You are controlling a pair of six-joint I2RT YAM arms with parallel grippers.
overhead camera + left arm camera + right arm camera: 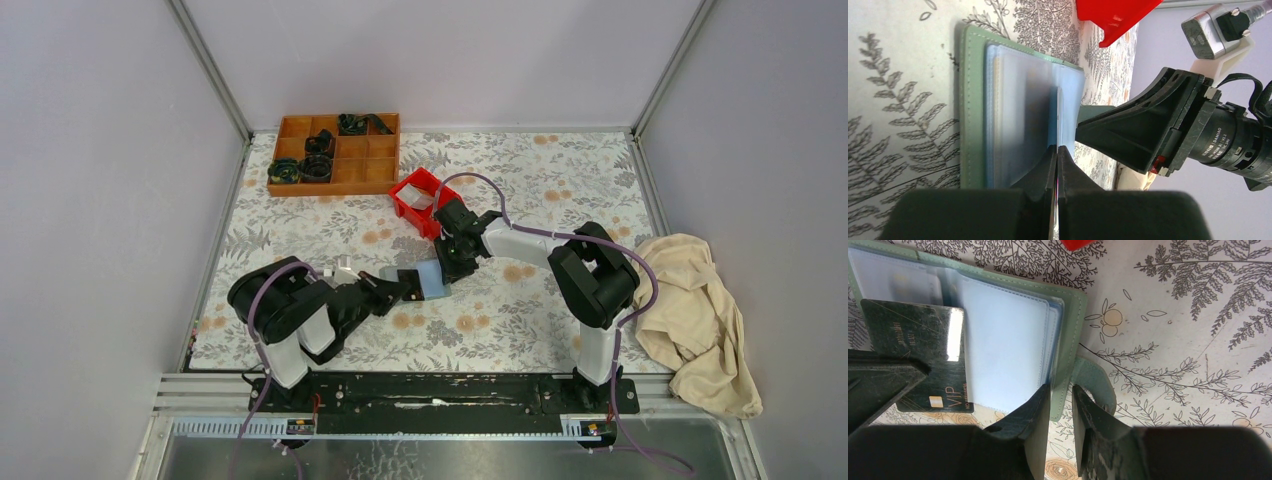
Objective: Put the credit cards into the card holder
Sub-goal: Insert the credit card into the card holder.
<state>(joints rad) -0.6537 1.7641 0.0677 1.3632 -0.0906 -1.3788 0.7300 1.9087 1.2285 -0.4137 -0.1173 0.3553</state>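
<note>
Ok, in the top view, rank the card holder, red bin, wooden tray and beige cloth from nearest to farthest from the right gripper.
1. card holder, at the right gripper fingertips, mid-table.
2. red bin, just beyond the gripper.
3. wooden tray, back-left corner.
4. beige cloth, far right, at the table's edge.

High rear view looks down; close wrist views share card holder [1074, 315].
</note>
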